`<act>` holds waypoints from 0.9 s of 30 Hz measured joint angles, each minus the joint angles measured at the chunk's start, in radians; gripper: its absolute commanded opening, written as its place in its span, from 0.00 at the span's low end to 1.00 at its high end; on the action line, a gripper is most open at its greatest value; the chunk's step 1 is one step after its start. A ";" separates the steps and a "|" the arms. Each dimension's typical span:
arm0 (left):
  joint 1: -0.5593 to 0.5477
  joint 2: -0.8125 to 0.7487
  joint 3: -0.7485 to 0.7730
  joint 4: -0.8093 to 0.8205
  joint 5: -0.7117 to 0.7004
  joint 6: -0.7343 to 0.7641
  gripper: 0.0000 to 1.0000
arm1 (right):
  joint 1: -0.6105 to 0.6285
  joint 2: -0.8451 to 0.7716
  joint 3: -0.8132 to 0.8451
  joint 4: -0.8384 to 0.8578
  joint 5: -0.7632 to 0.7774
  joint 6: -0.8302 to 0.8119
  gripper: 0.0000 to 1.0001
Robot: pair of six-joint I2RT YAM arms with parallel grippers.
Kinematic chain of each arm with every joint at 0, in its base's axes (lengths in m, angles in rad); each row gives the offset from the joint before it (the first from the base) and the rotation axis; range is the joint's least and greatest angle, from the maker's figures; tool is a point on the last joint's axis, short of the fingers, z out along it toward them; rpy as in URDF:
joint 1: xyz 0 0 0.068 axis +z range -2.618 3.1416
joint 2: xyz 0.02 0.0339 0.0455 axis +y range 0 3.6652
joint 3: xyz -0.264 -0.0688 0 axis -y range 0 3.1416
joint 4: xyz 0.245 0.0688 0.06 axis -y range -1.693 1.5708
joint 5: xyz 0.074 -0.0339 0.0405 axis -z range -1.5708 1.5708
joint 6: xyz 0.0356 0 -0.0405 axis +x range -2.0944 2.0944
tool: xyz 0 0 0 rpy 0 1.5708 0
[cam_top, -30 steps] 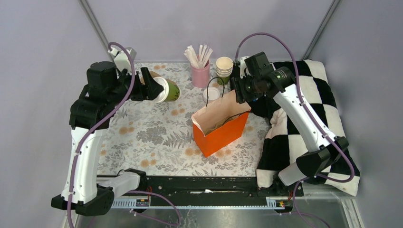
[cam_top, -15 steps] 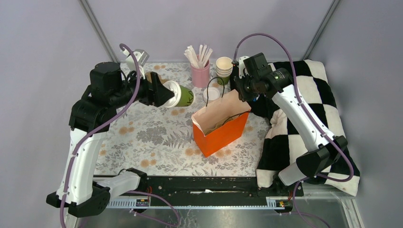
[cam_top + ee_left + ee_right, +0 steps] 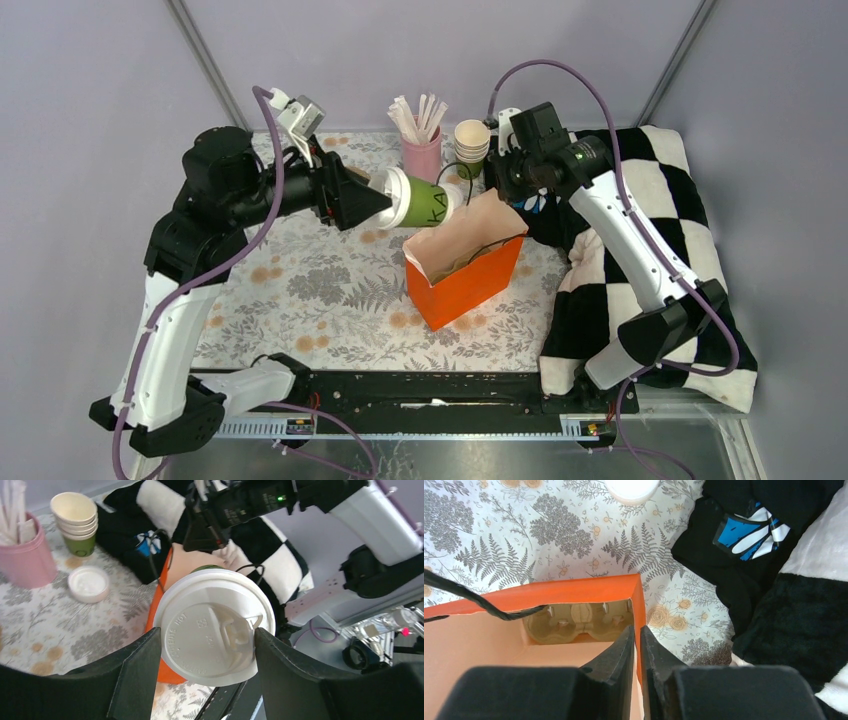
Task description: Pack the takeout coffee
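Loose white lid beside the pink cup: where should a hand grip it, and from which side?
Probably the outer rim, fingers on opposite edges, coming straight down. The lid lies flat and low on the table, leaving little side wall to pinch; the pink cup crowds one side.

Orange paper bag upright on floral cloth, pink stick cup beside stacked cups, checkered blanket rightward.

One lidded coffee cup, one orange bag — one pink cup of sticks, too bunched to count — one stack of paper cups, one loose lid, one checkered blanket.
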 measured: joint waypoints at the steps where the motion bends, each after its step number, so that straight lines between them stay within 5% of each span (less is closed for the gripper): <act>1: -0.015 0.000 -0.003 0.020 0.003 -0.011 0.62 | 0.000 0.004 0.010 0.000 -0.003 0.000 0.14; 6: -0.158 0.023 -0.008 0.074 -0.026 -0.032 0.59 | 0.000 0.015 0.085 -0.013 -0.006 0.010 0.06; 11: -0.272 0.068 -0.008 0.082 -0.101 -0.030 0.58 | 0.000 0.016 0.146 -0.022 -0.006 0.025 0.33; 17: -0.273 0.099 -0.008 0.082 -0.160 -0.023 0.58 | 0.000 0.016 0.104 -0.032 -0.011 0.006 0.41; 22: -0.284 0.111 0.000 0.070 -0.180 -0.014 0.57 | 0.000 0.019 0.026 -0.030 -0.041 -0.019 0.37; 27: -0.348 0.146 0.036 0.031 -0.251 0.007 0.56 | 0.000 0.038 0.006 -0.029 -0.040 -0.035 0.17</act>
